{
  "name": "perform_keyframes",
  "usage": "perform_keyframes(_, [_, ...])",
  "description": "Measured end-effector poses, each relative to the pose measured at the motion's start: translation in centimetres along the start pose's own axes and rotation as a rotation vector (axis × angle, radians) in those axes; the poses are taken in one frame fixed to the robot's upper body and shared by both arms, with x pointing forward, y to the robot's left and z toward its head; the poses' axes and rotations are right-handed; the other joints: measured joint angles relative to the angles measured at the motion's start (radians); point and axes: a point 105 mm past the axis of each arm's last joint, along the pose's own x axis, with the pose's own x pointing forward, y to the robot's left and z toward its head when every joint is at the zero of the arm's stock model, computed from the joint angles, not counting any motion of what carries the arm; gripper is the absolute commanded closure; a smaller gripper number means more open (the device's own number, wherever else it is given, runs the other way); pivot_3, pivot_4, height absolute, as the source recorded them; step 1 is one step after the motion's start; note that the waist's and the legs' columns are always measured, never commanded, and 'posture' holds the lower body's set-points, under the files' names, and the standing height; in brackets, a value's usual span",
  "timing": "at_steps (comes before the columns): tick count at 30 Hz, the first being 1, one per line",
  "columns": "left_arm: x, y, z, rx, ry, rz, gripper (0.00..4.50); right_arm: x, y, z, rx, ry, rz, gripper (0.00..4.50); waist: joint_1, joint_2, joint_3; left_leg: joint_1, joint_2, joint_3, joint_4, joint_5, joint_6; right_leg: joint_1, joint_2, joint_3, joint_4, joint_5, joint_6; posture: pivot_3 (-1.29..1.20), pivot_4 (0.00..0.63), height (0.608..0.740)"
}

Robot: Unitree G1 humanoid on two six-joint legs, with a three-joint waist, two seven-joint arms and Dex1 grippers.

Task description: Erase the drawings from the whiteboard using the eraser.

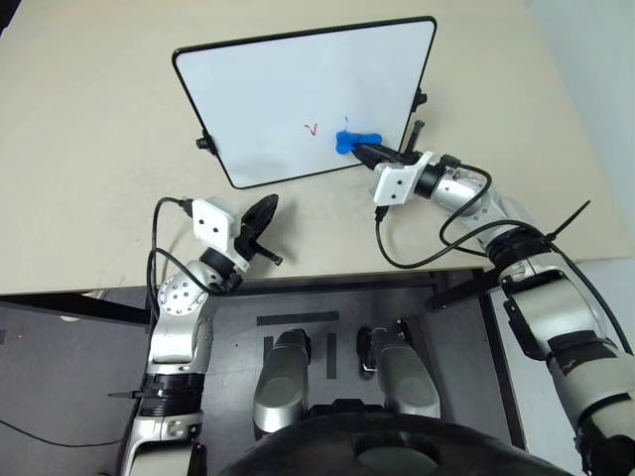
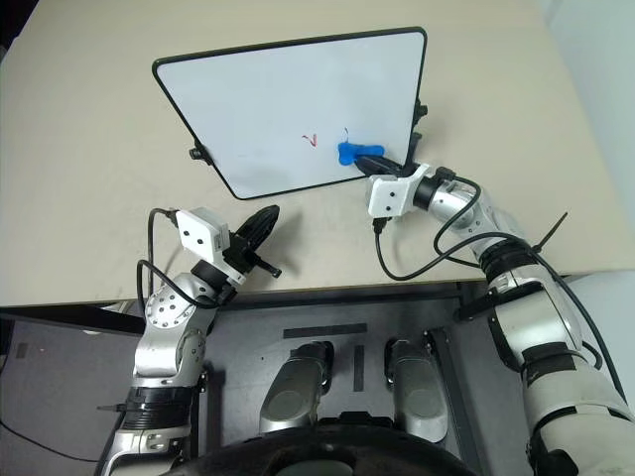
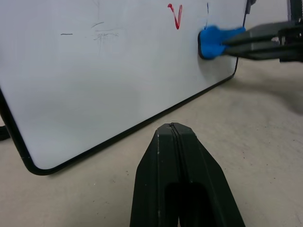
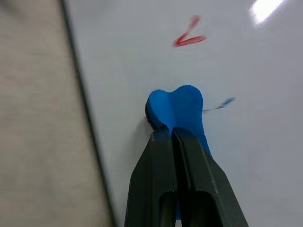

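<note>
The right tool [image 1: 369, 151] is clamping the eraser [image 1: 355, 140] flat against the whiteboard [image 1: 288, 89], just below the blue drawing [image 1: 345, 122] and right of the red one [image 1: 312, 129], seemingly ready to wipe. The left tool [image 1: 266, 210], pinched empty, is waiting over the near worktop [image 1: 79, 149].

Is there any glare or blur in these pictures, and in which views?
Right wrist view: a bright glare patch on the glossy white whiteboard, and the beige table looks smeared. Left wrist view: the shut left tool is sharp up close and the red check mark is fairly clear, while the small bright blue eraser is blurred.
</note>
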Motion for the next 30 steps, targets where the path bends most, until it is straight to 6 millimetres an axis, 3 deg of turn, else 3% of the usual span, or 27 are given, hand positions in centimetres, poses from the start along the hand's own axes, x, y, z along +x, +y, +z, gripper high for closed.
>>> perform_keyframes(8, [0.1, -0.1, 0.1, 0.001, -0.003, -0.008, 4.5, 0.0, -2.1, 0.4, -0.052, -0.022, -0.128, 4.48, -0.004, 0.0, 0.0, 0.0, 0.0, 0.0, 0.0, 0.0, -0.001, -0.001, 0.0, 0.0, 0.0, 0.001, 0.0, 0.0, 0.15, 0.74])
perform_keyframes(14, [0.1, -0.1, 0.1, 0.001, -0.003, -0.008, 4.5, 0.2, -2.2, 0.6, -0.046, -0.028, -0.151, 4.48, -0.006, 0.0, 0.0, 0.0, 0.0, 0.0, -0.001, 0.0, -0.001, -0.001, 0.0, 0.0, 0.0, 0.001, 0.0, 0.0, 0.15, 0.74])
perform_keyframes(20, [0.2, -0.2, 0.0, 0.0, -0.002, -0.012, 4.5, 0.7, -1.4, 1.0, -0.007, -0.04, -0.109, 4.48, -0.018, 0.0, 0.0, 0.0, 0.0, 0.0, -0.001, 0.0, -0.001, -0.001, 0.0, 0.001, -0.001, 0.001, 0.0, 0.0, 0.15, 0.74])
perform_keyframes(27, [0.2, -0.3, 0.0, -0.001, -0.002, -0.016, 4.5, 0.8, 1.6, 1.5, 0.067, -0.059, 0.026, 4.48, -0.016, 0.0, 0.0, -0.001, 0.0, 0.0, -0.002, 0.0, -0.001, -0.001, 0.0, 0.001, -0.002, 0.0, 0.001, 0.0, 0.15, 0.74])
perform_keyframes(30, [0.2, -0.4, 0.0, -0.001, -0.002, -0.018, 4.5, 1.0, 1.7, 2.0, 0.07, -0.08, 0.051, 4.48, -0.016, 0.0, 0.0, -0.002, 0.0, 0.0, -0.002, 0.0, -0.001, -0.002, 0.0, 0.001, -0.003, -0.001, 0.001, 0.0, 0.15, 0.74])
